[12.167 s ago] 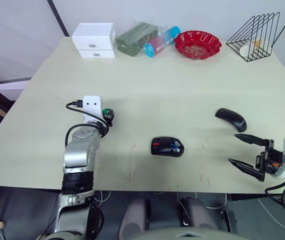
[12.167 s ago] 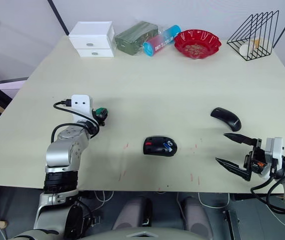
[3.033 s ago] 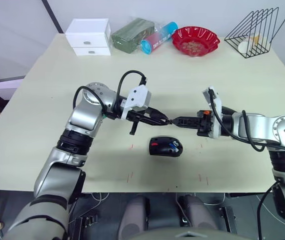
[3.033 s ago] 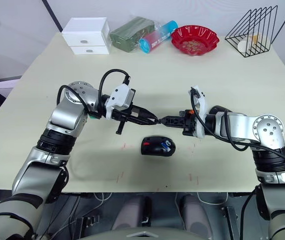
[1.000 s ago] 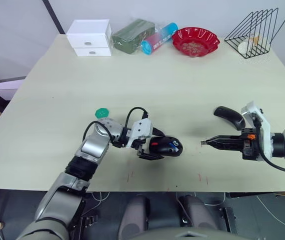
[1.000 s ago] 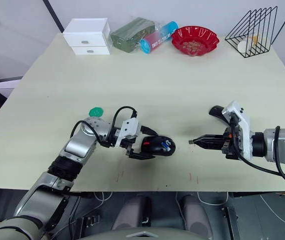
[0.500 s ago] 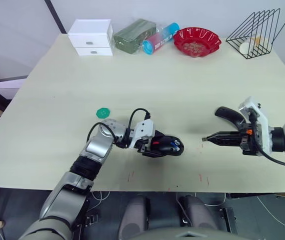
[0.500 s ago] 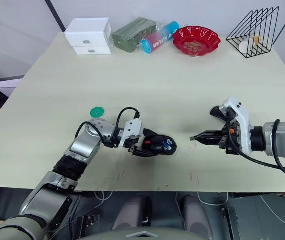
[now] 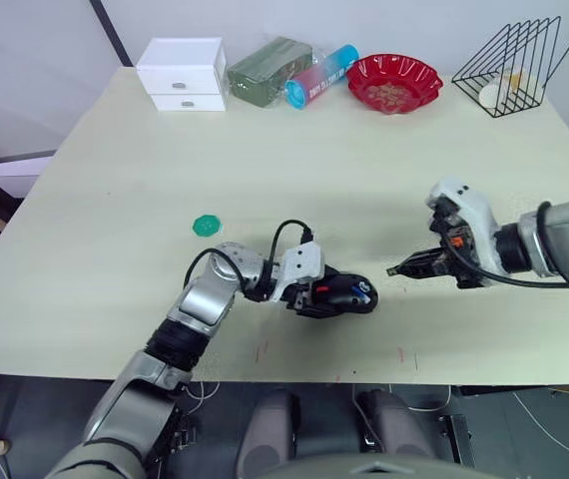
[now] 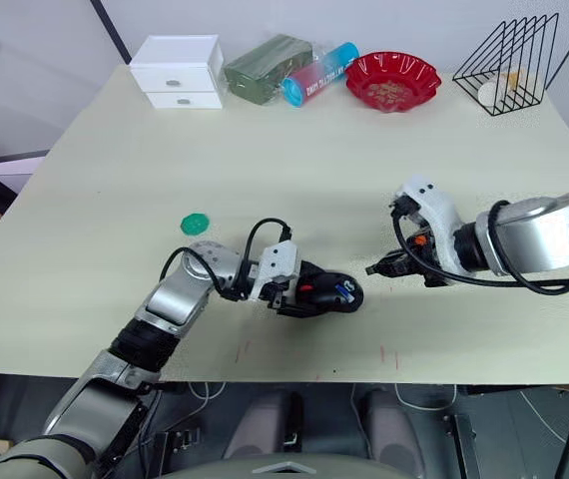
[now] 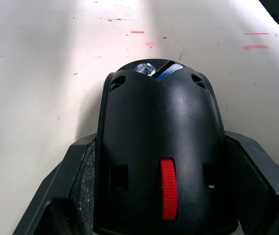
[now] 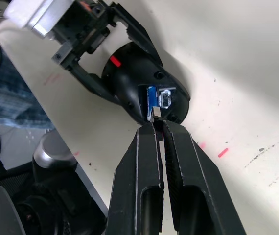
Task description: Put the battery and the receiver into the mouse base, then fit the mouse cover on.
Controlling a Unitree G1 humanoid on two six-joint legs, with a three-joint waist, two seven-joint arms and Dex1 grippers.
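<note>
The black mouse base (image 9: 339, 295) lies on the table near the front edge, its red wheel (image 11: 167, 195) toward my left wrist. My left gripper (image 9: 326, 296) is shut on it, with one of its fingers (image 11: 78, 191) against each side. The battery (image 12: 151, 95) lies in the base's open bay, blue end showing. My right gripper (image 9: 394, 269) is shut on the small receiver (image 12: 155, 113), its tips just right of the base and a little short of the bay. The mouse cover is hidden.
A flat green disc (image 9: 205, 226) lies left of the base. Along the far edge stand a white drawer box (image 9: 182, 76), a green packet (image 9: 265, 72), a blue and pink tube (image 9: 322, 78), a red bowl (image 9: 394, 83) and a wire rack (image 9: 512, 68).
My right gripper has swung left with the receiver, closing in on the base's open end. The left gripper's fingers have closed in against the base's sides.
</note>
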